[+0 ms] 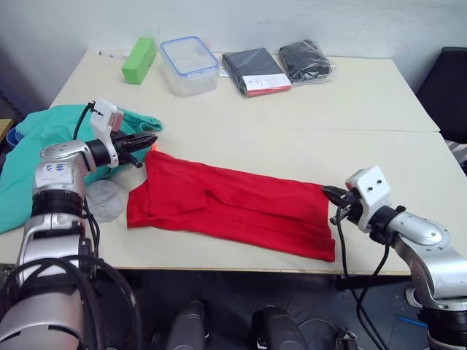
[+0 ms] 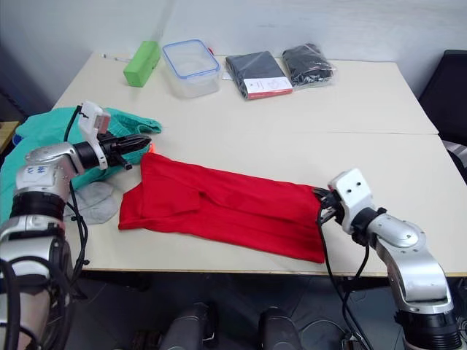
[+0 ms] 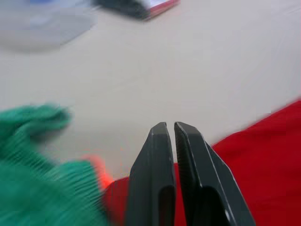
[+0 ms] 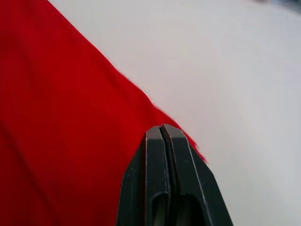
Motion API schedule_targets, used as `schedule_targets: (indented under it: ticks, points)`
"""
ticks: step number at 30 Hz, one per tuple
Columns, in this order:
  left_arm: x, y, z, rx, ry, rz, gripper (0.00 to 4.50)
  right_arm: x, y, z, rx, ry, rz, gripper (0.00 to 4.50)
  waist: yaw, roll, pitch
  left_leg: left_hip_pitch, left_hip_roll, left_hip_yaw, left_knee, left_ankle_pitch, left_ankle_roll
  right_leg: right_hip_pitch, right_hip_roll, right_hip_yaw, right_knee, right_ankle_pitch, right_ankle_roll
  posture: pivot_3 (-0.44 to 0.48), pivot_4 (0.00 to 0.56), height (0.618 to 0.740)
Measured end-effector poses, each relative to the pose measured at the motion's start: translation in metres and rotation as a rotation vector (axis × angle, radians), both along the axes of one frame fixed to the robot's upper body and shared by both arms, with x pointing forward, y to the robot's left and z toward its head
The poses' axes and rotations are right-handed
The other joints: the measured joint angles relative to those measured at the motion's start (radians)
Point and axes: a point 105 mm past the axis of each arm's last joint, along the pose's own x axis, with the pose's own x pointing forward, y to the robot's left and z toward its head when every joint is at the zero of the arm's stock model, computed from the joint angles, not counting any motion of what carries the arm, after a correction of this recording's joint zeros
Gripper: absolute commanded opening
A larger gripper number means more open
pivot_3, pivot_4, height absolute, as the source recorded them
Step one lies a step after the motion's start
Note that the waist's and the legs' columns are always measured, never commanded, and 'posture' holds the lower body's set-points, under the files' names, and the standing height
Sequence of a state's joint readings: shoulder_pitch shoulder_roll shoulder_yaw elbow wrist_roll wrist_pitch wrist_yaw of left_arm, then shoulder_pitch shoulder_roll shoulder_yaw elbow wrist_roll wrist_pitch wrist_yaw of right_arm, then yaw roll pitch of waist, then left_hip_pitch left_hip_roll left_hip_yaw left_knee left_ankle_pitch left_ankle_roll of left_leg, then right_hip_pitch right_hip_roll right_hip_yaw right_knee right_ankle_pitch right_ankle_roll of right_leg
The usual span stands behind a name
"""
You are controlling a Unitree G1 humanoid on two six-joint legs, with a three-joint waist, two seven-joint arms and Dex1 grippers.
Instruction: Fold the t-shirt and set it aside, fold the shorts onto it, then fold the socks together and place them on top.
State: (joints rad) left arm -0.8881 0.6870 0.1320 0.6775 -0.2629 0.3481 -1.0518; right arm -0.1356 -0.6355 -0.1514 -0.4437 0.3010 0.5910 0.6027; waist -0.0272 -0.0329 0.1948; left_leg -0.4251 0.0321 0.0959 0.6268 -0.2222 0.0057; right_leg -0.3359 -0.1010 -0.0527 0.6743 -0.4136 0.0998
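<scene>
The t-shirt (image 1: 233, 208) lies stretched in a long red band across the front part of the table (image 1: 350, 109), running from near the left edge toward the right front edge, one sleeve folded over its left end.

The left gripper (image 1: 149, 141) sits at the shirt's upper left corner. In the left wrist view its two black fingers (image 3: 155, 188) stand almost together, a thin slit between them, with red cloth just under the tips; whether they pinch that corner cannot be told.

The right gripper (image 1: 330, 195) is at the shirt's right end, near the table's right front edge. In the right wrist view its fingers (image 4: 181, 188) are pressed tight together over the red edge, clamped on the t-shirt.

The shorts (image 1: 44, 146) lie bunched at the table's left edge, spilling over it, just beside the shirt's left end; a bit of orange shows in the left wrist view where teal meets red. The socks (image 1: 106, 198) lie flat at the left front edge, between the shorts and the shirt.

Along the far edge stand a green block (image 1: 139, 60), a clear lidded container (image 1: 189, 64) with a blue rim, a dark flat packet (image 1: 255, 71) with a red-and-white label too small to read, and a dark bundle in a clear bag (image 1: 306, 60).
</scene>
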Motion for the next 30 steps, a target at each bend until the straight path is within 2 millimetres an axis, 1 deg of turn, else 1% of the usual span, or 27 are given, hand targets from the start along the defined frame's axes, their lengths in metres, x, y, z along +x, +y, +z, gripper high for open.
schedule_targets:
  ticks: [1, 3, 5, 6, 8, 10, 11, 13, 16, 20, 22, 24, 25, 26, 28, 30]
  points:
    - [-0.01, -0.01, -0.003, 0.012, 0.014, -0.07, 0.24, -0.002, 0.006, 0.0, 0.0, 0.0, 0.028, 0.02, 0.0, 0.0, 0.0, 0.0, 0.0, 0.0, 0.0, 0.0, 0.0, 0.0, 0.0, 0.001, 0.0, 0.0, 0.0, 0.0, 0.15, 0.74]
    - [-0.027, -0.026, -0.017, 0.056, 0.057, -0.178, 0.24, -0.006, 0.019, -0.005, 0.003, 0.024, 0.086, 0.02, 0.0, 0.0, 0.0, 0.0, 0.0, 0.0, 0.0, 0.0, 0.0, 0.001, 0.0, 0.001, -0.001, 0.0, 0.0, 0.0, 0.15, 0.74]
    - [-0.044, -0.041, -0.037, 0.138, 0.109, -0.275, 0.24, -0.011, 0.033, -0.016, -0.011, 0.07, 0.147, 0.02, 0.0, 0.0, 0.0, 0.0, 0.0, 0.0, 0.0, 0.0, 0.0, 0.001, 0.0, 0.002, -0.001, 0.0, 0.0, 0.0, 0.15, 0.74]
    - [-0.051, -0.044, -0.047, 0.19, 0.134, -0.302, 0.24, -0.014, 0.039, -0.023, -0.03, 0.096, 0.172, 0.02, 0.0, 0.0, 0.0, 0.0, 0.0, 0.0, 0.0, 0.0, 0.0, 0.0, 0.0, 0.002, -0.001, 0.0, 0.0, 0.0, 0.15, 0.74]
    - [-0.06, -0.043, -0.069, 0.297, 0.181, -0.323, 0.24, -0.018, 0.043, -0.038, -0.09, 0.142, 0.19, 0.02, -0.001, 0.0, 0.0, 0.0, 0.0, 0.001, 0.0, 0.0, 0.0, 0.0, 0.001, 0.003, -0.002, 0.0, 0.0, 0.0, 0.15, 0.74]
    - [-0.067, -0.035, -0.086, 0.371, 0.232, -0.33, 0.24, -0.016, 0.036, -0.051, -0.149, 0.178, 0.155, 0.02, -0.002, 0.0, 0.0, 0.0, 0.001, 0.001, -0.001, 0.0, 0.0, 0.0, 0.0, 0.003, -0.002, 0.0, -0.001, 0.0, 0.15, 0.74]
    - [-0.071, -0.032, -0.088, 0.384, 0.236, -0.338, 0.24, -0.015, 0.031, -0.056, -0.171, 0.194, 0.135, 0.02, -0.001, 0.0, 0.0, 0.0, 0.001, 0.001, -0.001, 0.0, 0.0, 0.0, 0.0, 0.003, -0.002, 0.0, -0.001, 0.0, 0.15, 0.74]
    - [-0.074, -0.021, -0.087, 0.443, 0.231, -0.337, 0.24, -0.014, 0.025, -0.056, -0.209, 0.189, 0.122, 0.02, 0.0, 0.0, 0.0, 0.002, 0.001, 0.001, -0.001, 0.0, 0.0, 0.002, 0.0, 0.003, -0.003, 0.0, -0.001, 0.0, 0.15, 0.74]
    - [-0.074, -0.002, -0.086, 0.558, 0.209, -0.31, 0.24, -0.013, 0.007, -0.057, -0.267, 0.194, 0.074, 0.02, 0.0, 0.002, -0.002, 0.007, 0.001, 0.0, -0.005, -0.001, 0.001, 0.012, 0.0, 0.001, -0.015, -0.001, -0.002, 0.0, 0.15, 0.74]
    - [-0.079, 0.015, -0.086, 0.595, 0.229, -0.295, 0.24, -0.013, -0.017, -0.056, -0.305, 0.205, 0.023, 0.02, 0.0, 0.003, -0.004, 0.01, 0.0, 0.0, -0.007, -0.002, 0.002, 0.014, -0.002, 0.001, -0.015, -0.001, -0.002, 0.0, 0.15, 0.74]
    - [-0.08, 0.019, -0.084, 0.583, 0.241, -0.287, 0.24, -0.012, -0.023, -0.054, -0.288, 0.204, 0.007, 0.02, 0.0, 0.003, -0.004, 0.011, 0.0, 0.001, -0.008, -0.002, 0.002, 0.014, -0.002, 0.001, -0.015, -0.001, -0.002, 0.0, 0.15, 0.74]
    - [-0.083, 0.017, -0.082, 0.506, 0.276, -0.287, 0.24, -0.011, -0.02, -0.052, -0.216, 0.206, 0.013, 0.02, 0.0, 0.003, -0.004, 0.01, 0.0, 0.0, -0.009, -0.002, 0.002, 0.013, -0.002, 0.001, -0.015, -0.001, -0.002, 0.0, 0.15, 0.74]
    - [-0.085, 0.012, -0.08, 0.438, 0.297, -0.301, 0.24, -0.01, -0.015, -0.05, -0.168, 0.203, 0.023, 0.02, -0.002, 0.003, -0.003, 0.008, 0.0, 0.0, -0.009, -0.002, 0.002, 0.011, -0.001, 0.001, -0.014, -0.001, -0.002, 0.0, 0.15, 0.74]
    - [-0.087, 0.002, -0.075, 0.375, 0.299, -0.329, 0.24, -0.008, -0.009, -0.046, -0.129, 0.196, 0.037, 0.02, -0.003, 0.003, -0.003, 0.006, 0.0, 0.0, -0.008, -0.001, 0.002, 0.01, -0.001, 0.001, -0.014, -0.001, -0.002, 0.0, 0.15, 0.74]
    - [-0.088, -0.015, -0.061, 0.273, 0.292, -0.379, 0.24, -0.003, 0.002, -0.034, -0.084, 0.163, 0.068, 0.02, -0.001, 0.003, -0.003, 0.003, 0.0, -0.001, -0.007, -0.001, 0.001, 0.007, -0.001, 0.0, -0.013, -0.001, -0.002, 0.0, 0.15, 0.74]
    - [-0.081, -0.029, -0.041, 0.199, 0.251, -0.395, 0.24, 0.002, 0.015, -0.021, -0.057, 0.116, 0.099, 0.02, 0.0, 0.003, -0.003, 0.003, 0.0, -0.001, -0.006, 0.0, 0.001, 0.007, -0.001, 0.0, -0.012, -0.001, -0.002, 0.0, 0.15, 0.74]
